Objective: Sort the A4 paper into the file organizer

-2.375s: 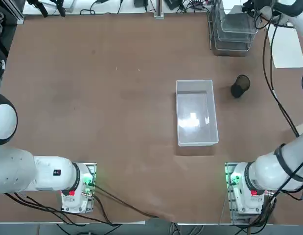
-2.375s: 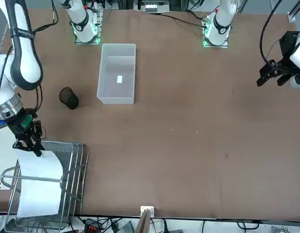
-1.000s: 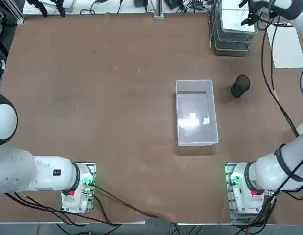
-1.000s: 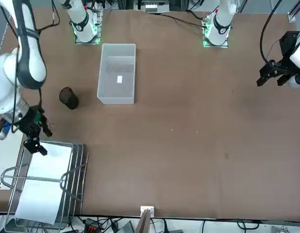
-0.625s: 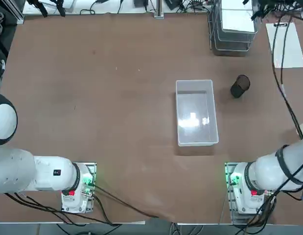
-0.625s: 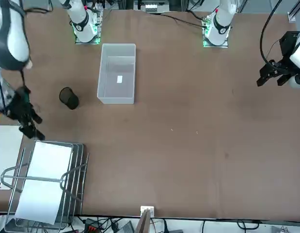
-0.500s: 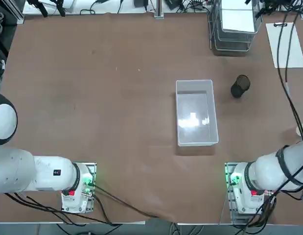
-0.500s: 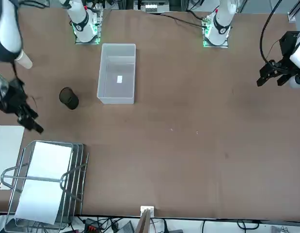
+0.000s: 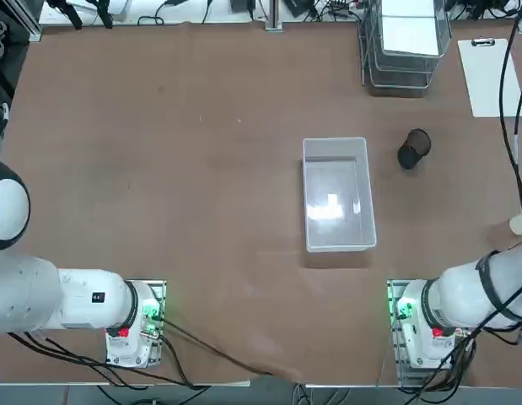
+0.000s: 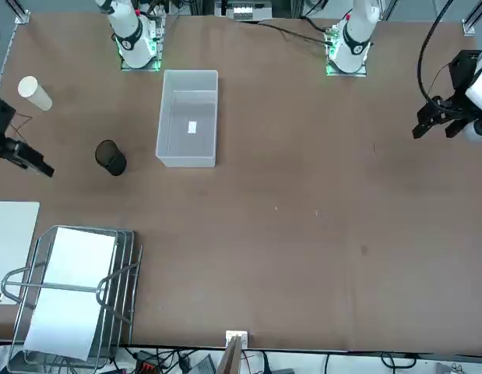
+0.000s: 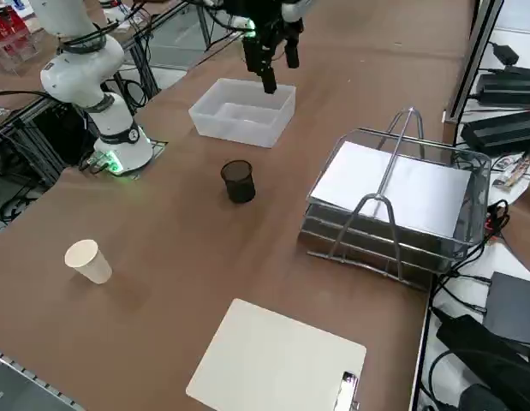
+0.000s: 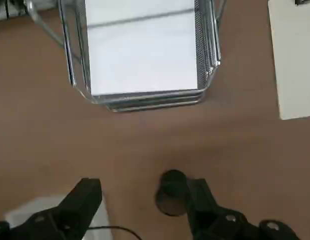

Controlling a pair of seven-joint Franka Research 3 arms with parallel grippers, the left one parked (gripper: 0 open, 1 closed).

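The A4 paper (image 10: 69, 288) lies flat in the top tray of the file organizer (image 10: 132, 257), a silver wire stack at the table's far right corner. The sheet (image 11: 393, 184) and organizer (image 11: 376, 244) also show in the right side view, and the sheet (image 12: 142, 52) in the trays (image 12: 210, 55) in the wrist view. My right gripper (image 10: 34, 162) hangs high over the table's right side, well back from the organizer. In the wrist view the gripper (image 12: 142, 210) is open with nothing between its fingers (image 12: 82, 202). It also shows raised in the side view (image 11: 277, 68).
A clear plastic bin (image 9: 336, 194) stands mid-table. A black mesh cup (image 9: 412, 149) sits between bin and organizer. A paper cup (image 11: 87, 261) lies near the right edge. A white sheet on a clipboard (image 9: 490, 76) lies beside the organizer.
My right gripper has drawn back from the organizer toward the robot's side and risen, open and empty. The paper stays lying in the top tray.
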